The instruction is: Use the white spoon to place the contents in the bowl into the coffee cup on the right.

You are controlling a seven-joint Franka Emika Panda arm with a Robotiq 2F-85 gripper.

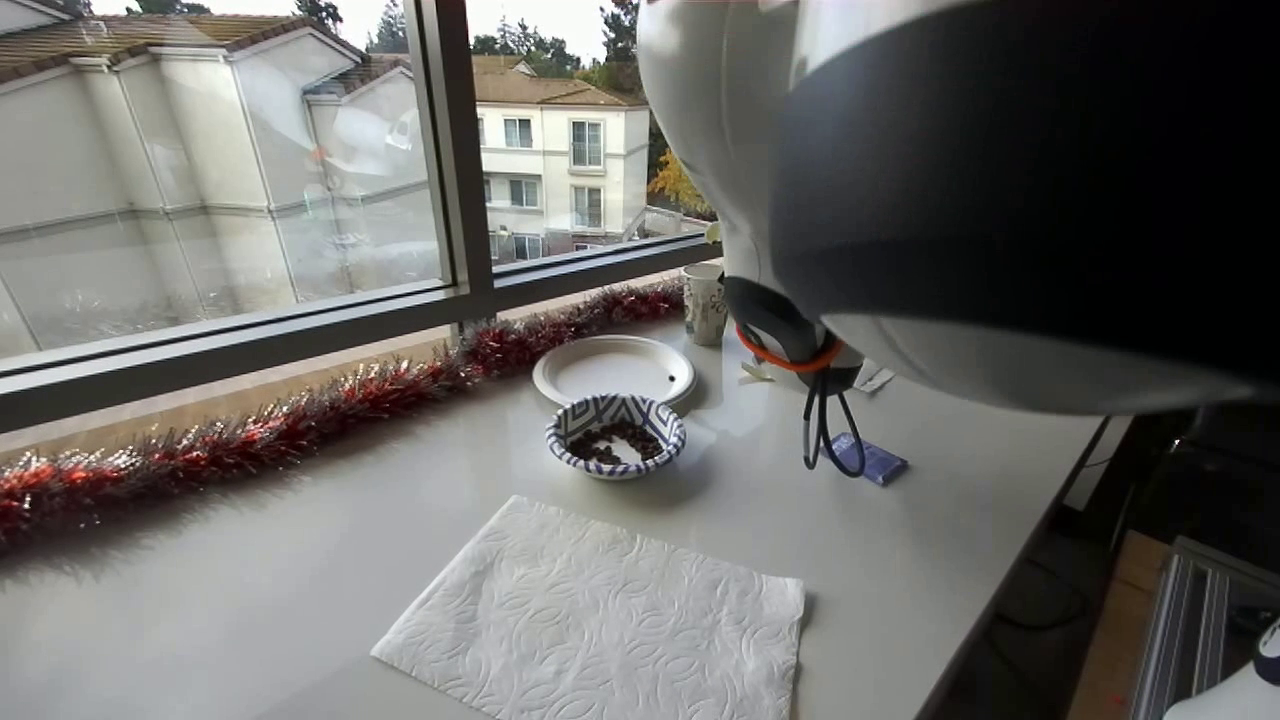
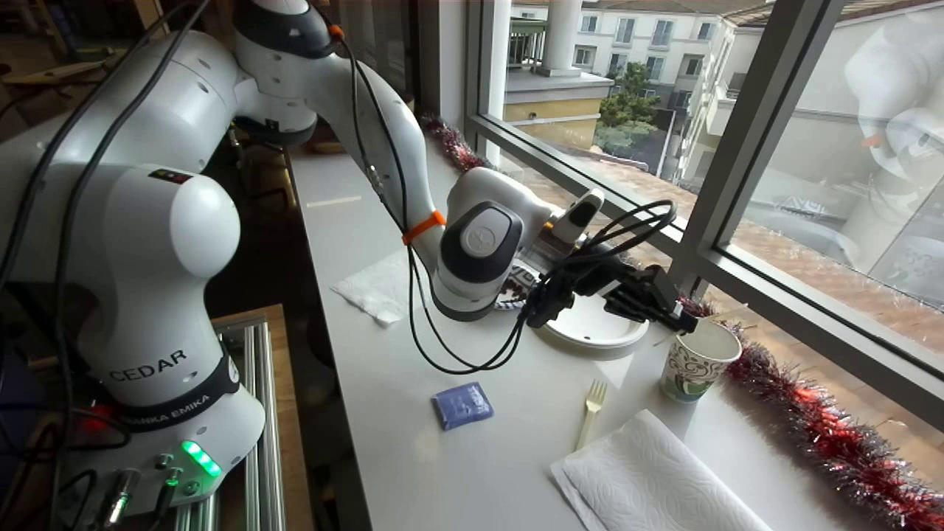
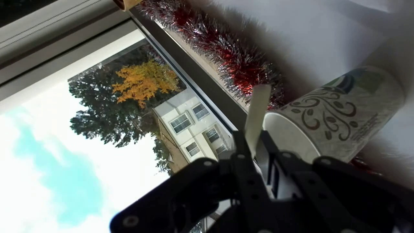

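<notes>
Dark brown, bean-like contents (image 1: pixel 596 447) lie in the bowl (image 1: pixel 617 408), spread around a bare white patch. Blue-and-white zigzags line that bowl, which stands on the tabletop (image 1: pixel 280 590) well apart from the coffee cup (image 2: pixel 697 370), the white plate (image 2: pixel 601 328) between them. Upright, tall and pale, the cup carries brown scrolls and a green-and-blue patch near its base. Just beside the cup's rim hangs the claw (image 3: pixel 254 138), nearly closed and pinching the white spoon (image 3: pixel 258 106); a flat, blunt handle shows, the scoop end cannot be made out. Whether the claw touches the cup, I cannot tell.
</notes>
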